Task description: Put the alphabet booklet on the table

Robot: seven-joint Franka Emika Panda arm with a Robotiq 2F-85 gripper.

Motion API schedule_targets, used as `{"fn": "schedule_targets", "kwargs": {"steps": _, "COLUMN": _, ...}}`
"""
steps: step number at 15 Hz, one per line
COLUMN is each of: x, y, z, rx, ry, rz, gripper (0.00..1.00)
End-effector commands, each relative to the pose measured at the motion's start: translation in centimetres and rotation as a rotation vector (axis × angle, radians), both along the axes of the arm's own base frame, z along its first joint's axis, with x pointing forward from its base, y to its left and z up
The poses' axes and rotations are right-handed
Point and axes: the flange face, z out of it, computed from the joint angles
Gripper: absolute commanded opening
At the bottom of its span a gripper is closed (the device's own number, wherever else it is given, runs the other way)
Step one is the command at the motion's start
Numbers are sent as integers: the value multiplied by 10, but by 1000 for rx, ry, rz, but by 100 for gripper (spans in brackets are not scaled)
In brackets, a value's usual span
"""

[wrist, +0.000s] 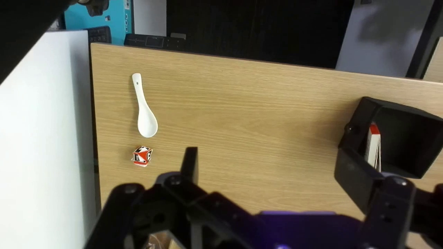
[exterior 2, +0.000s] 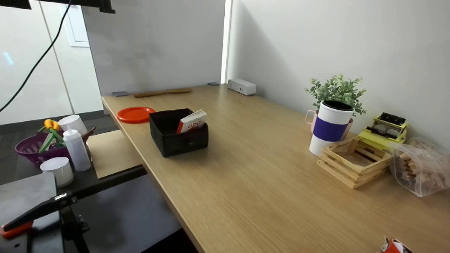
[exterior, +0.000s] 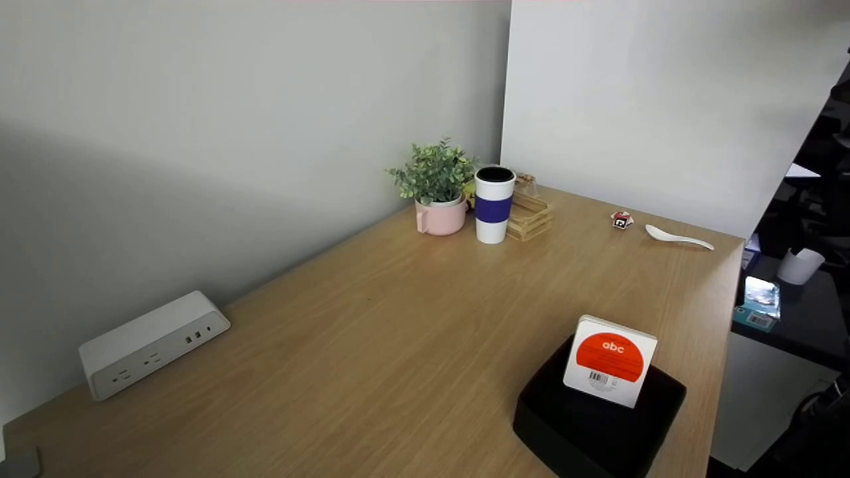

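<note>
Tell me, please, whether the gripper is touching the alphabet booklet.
Apart: both exterior views show the booklet leaning in the black box, the gripper nowhere around it.

In an exterior view the bottom edge is clipping the black box [exterior: 588, 431], and the booklet's [exterior: 609, 358] small print [exterior: 602, 383] is looking unreadably tiny! In an exterior view the cup [exterior 2: 329, 128] is hiding most of the pink mug [exterior 2: 348, 128]. In the wrist view the blurry gripper [wrist: 270, 167] is covering the booklet's end.

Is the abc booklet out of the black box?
No, an exterior view shows the booklet tilted inside the black box.
</note>
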Motion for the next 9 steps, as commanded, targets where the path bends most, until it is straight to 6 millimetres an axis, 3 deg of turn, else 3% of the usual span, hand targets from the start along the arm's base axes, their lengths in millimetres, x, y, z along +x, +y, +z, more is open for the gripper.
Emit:
{"fn": "schedule_targets", "kwargs": {"steps": 1, "x": 24, "y": 12, "z": -7, "rx": -6, "ry": 76, "rz": 87, "gripper": 100}}
{"fn": "schedule_targets", "kwargs": {"steps": 9, "x": 85, "y": 56, "z": -34, "rx": -38, "ry": 270, "rz": 253, "gripper": 100}}
